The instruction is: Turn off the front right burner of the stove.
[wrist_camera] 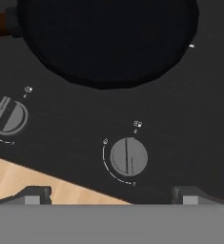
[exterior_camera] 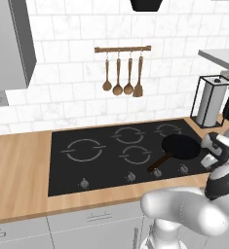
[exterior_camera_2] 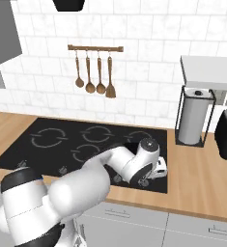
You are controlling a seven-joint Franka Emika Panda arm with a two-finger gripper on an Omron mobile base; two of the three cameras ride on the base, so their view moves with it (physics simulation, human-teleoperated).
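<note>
Hand (wrist_camera: 111, 193) hung wide open, released, over the stove (wrist_camera: 180, 124) knob (wrist_camera: 128, 157), pan (wrist_camera: 106, 40) at 12 o'clock, probably lining up a twist.

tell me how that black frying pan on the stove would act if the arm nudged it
The frying pan would probably slide rather than tip: it sits low and wide on the smooth glass stove. A push on its long handle would likely swing it round.
</note>
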